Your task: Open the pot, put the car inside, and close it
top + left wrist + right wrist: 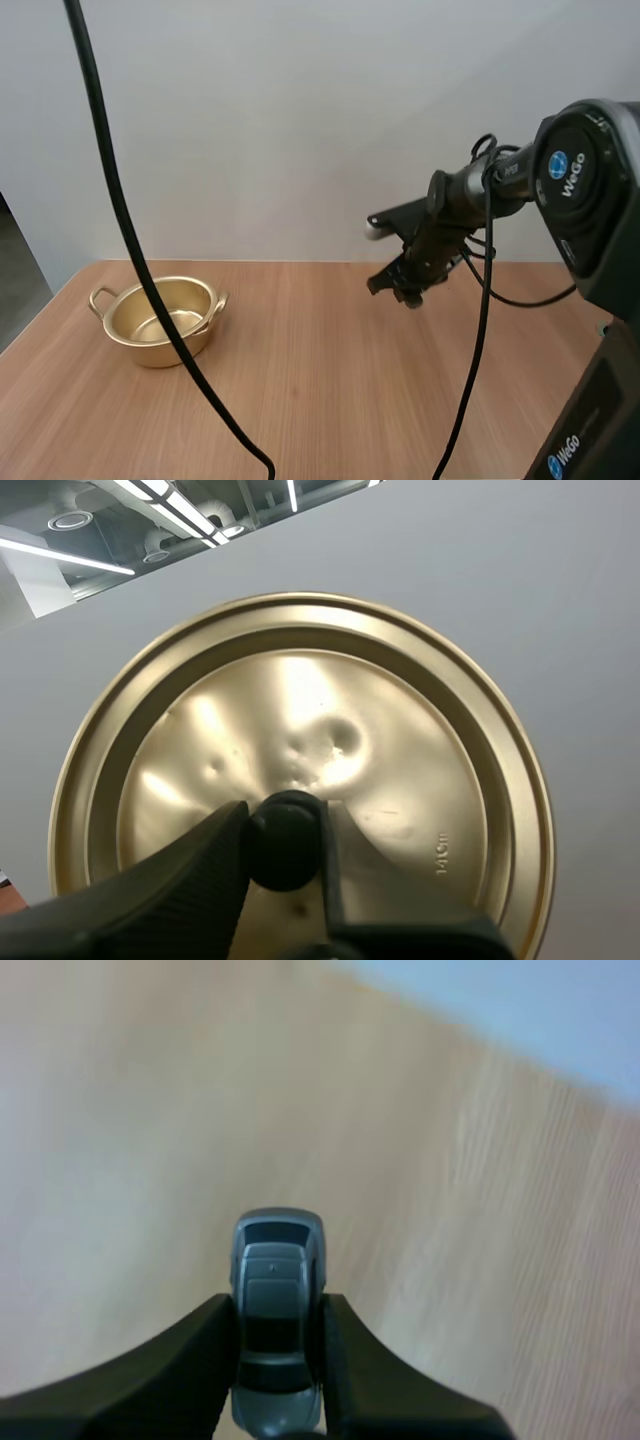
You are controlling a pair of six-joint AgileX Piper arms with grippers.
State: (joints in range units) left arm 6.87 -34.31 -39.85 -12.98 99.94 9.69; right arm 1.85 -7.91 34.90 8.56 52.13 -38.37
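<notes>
My L gripper (285, 852) clamps lid (330, 710) by knob (285, 825), pot (150, 352) open, R gripper (278, 1328) pinches car (277, 1250) over table (330, 400); drop-in & closing left to do

Open gold pot (140, 352) at left on wooden table (330, 385), right claw (397, 289) hanging above the table — well apart.

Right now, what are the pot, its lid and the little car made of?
The pot looks like gold-coloured metal, shiny, with bright reflections inside. The lid seems the same metal: glossy, with small dents and a black knob, maybe plastic. The car is smooth grey with dark windows; painted metal or plastic, I cannot tell which.
</notes>
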